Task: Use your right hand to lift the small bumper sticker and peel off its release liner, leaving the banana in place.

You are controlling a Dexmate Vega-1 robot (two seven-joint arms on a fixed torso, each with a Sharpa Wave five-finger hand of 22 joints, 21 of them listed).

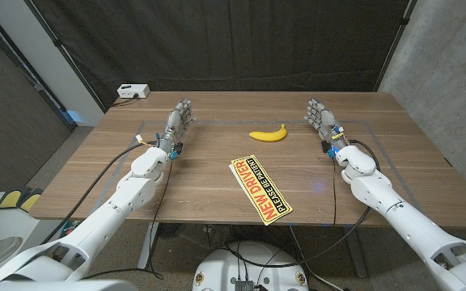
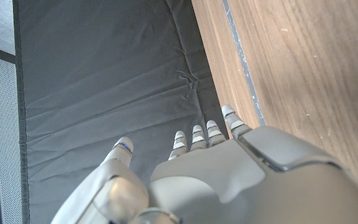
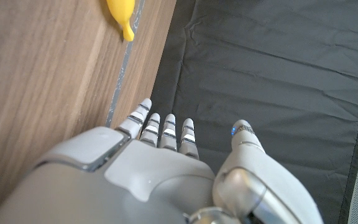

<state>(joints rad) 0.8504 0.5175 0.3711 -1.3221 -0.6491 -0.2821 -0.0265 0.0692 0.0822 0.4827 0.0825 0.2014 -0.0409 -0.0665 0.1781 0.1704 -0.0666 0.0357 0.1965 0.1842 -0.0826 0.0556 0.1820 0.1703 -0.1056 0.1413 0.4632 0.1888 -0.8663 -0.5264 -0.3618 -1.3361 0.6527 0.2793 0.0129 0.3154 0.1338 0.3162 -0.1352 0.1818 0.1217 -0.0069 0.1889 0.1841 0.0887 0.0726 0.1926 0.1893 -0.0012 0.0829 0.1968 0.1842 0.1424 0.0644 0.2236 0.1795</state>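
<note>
A yellow bumper sticker (image 1: pixel 260 188) with red and black lettering lies slanted on the wooden table (image 1: pixel 217 170), near the front middle. A banana (image 1: pixel 268 134) lies beyond it, toward the table's centre back; its tip (image 3: pixel 120 17) shows in the right wrist view. My right hand (image 1: pixel 321 120) is held above the table to the right of the banana, fingers extended and apart, holding nothing. My left hand (image 1: pixel 178 123) stands at the left side, fingers straight, also holding nothing. Both hands (image 2: pixel 216 162) (image 3: pixel 160 162) are well apart from the sticker.
A white box (image 1: pixel 133 91) with a cable sits on the table's far left corner. Grey tape lines (image 1: pixel 362 123) mark a rectangle on the tabletop. A dark curtain (image 1: pixel 217 40) hangs behind the table.
</note>
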